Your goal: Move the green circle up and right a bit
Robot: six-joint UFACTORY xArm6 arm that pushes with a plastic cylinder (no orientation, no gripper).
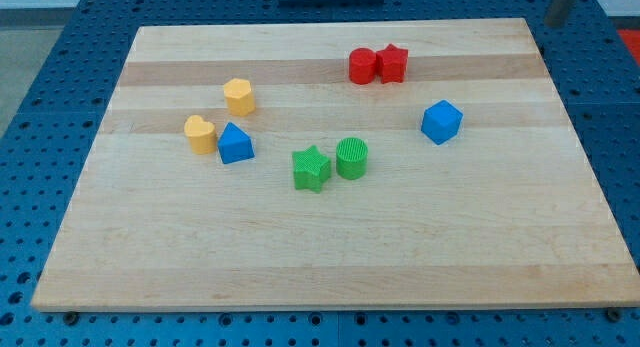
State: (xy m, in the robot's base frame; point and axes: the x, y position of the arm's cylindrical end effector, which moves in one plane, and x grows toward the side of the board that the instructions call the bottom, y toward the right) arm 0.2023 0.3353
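Observation:
The green circle (pixel 352 158) stands near the middle of the wooden board (pixel 330 257). A green star (pixel 311 169) sits close on its left, with a thin gap between them. My dark rod enters at the view's top right, and my tip (pixel 553 25) is just beyond the board's top right corner, far up and right of the green circle. It touches no block.
A red circle (pixel 361 66) and a red star (pixel 392 63) touch near the top edge. A blue cube (pixel 441 122) is right of the green circle. On the left are a yellow hexagon (pixel 239 96), a yellow heart (pixel 200 133) and a blue triangle (pixel 235 144).

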